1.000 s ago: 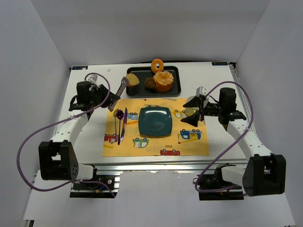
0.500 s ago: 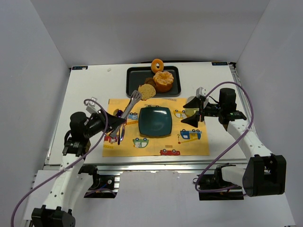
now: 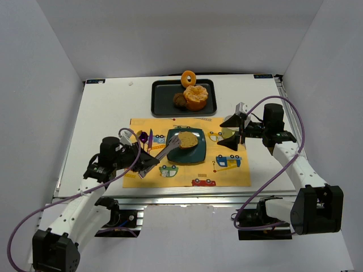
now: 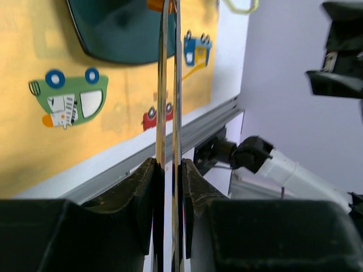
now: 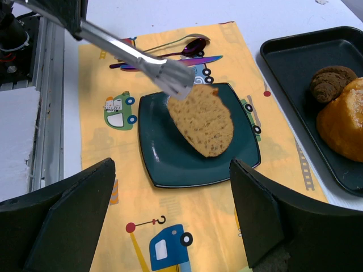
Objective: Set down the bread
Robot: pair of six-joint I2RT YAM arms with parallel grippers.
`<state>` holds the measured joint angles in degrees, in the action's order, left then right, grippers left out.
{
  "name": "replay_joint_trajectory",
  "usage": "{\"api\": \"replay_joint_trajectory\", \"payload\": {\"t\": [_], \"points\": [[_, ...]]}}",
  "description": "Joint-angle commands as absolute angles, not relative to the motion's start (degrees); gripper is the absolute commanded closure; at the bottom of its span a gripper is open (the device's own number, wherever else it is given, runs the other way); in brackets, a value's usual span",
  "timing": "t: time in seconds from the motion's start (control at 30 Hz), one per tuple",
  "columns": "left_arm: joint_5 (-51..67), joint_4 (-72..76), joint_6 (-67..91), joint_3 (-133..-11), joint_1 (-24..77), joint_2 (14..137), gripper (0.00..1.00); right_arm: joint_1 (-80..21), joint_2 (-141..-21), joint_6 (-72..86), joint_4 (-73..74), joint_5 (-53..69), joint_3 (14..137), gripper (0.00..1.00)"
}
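Shiny metal tongs (image 5: 131, 57), glossy teal plate (image 5: 170, 165), rough porous bread (image 5: 203, 120)

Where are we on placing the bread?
Done: the bread is off the tray and over the plate. In hand: left claw shut on the tongs, which pinch it. Left: release it flat on the plate.

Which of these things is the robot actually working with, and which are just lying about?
In use:
bread, held in the tongs over the teal plate; left gripper, clamped on the tongs.

Lying about:
donut, dark pastry, orange bun, black tray, spoon, knife, placemat; right gripper, open and empty.
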<state>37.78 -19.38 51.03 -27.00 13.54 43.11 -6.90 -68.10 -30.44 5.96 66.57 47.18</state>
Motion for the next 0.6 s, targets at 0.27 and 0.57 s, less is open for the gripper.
{"api": "replay_joint_trajectory", "payload": {"t": [0.27,0.57], "points": [[28.9,-25.5,45.4,-31.5,19.8,49.6,0.72,-6.4,-67.9,-31.2,6.0,67.2,49.1,0.14],[22.9,-25.9,45.2,-35.3,19.8,50.3,0.55,-6.3,-67.9,-31.3,6.2,67.8,48.6,0.14]]}}
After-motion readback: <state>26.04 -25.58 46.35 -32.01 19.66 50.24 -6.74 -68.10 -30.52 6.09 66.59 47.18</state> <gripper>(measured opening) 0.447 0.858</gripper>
